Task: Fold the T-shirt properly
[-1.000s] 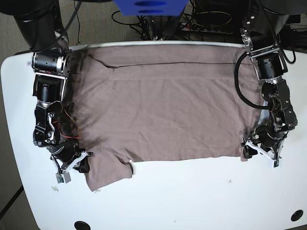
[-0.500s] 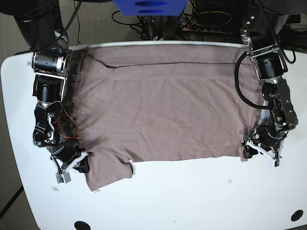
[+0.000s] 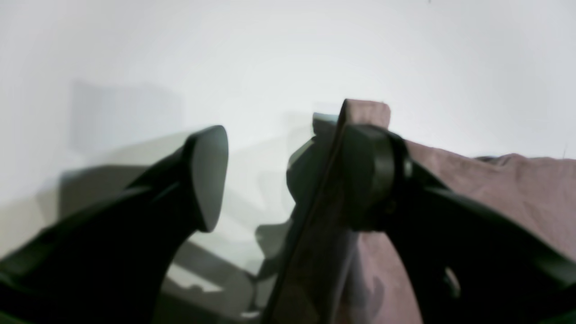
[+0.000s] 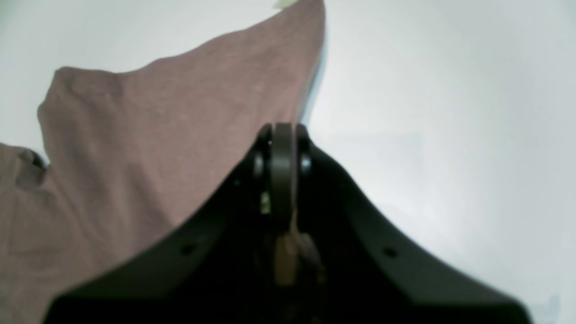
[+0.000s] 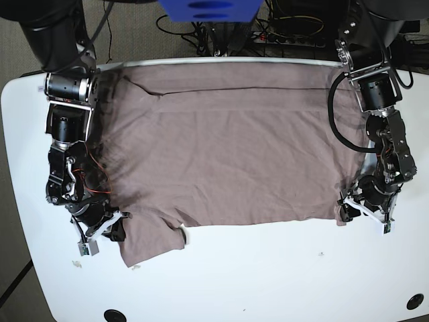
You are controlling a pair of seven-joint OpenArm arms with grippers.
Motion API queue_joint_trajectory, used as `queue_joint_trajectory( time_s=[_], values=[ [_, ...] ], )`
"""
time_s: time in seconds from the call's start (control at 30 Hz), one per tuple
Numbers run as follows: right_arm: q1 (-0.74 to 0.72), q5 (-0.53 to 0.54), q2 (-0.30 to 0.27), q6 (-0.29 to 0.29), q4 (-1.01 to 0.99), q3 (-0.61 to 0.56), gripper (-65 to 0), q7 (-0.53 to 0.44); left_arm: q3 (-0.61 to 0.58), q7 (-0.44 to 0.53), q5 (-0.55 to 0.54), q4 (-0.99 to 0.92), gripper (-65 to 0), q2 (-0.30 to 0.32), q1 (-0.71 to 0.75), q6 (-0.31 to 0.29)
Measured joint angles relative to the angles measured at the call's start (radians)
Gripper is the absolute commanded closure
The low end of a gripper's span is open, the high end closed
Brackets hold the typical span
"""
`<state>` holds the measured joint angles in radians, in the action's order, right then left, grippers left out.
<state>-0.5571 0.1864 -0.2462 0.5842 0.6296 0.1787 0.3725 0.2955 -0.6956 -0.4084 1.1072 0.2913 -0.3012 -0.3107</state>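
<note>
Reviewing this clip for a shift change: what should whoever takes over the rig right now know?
Right gripper: shut, pinching fabric at the T-shirt sleeve corner.
Left gripper: jaws apart; one finger lies on the shirt's other near corner, no grip yet.
T-shirt: far side folded in, lying flat across the white table, both grippers at its near edge.
Done: corners reached. Left: close left gripper, then make the remaining folds.

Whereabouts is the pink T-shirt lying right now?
In the base view the T-shirt lies with its far side folded in across the white table, filling its far half, between the right gripper and the left gripper.
</note>
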Motion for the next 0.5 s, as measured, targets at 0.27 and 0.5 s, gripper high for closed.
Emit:
queue_joint_trajectory(
  time_s=[0.27, 0.5],
  values=[
    [0.0, 0.0, 0.0, 0.0, 0.001, 0.0, 0.0, 0.0, -0.002, -0.012, -0.002, 0.037, -38.3, -0.006, 0.026, 0.004],
    [0.0, 0.0, 0.0, 0.007, 0.002, 0.0, 0.0, -0.001, -0.01, -0.035, -0.001, 0.12, -38.4, -0.041, 0.066, 0.003]
  ],
)
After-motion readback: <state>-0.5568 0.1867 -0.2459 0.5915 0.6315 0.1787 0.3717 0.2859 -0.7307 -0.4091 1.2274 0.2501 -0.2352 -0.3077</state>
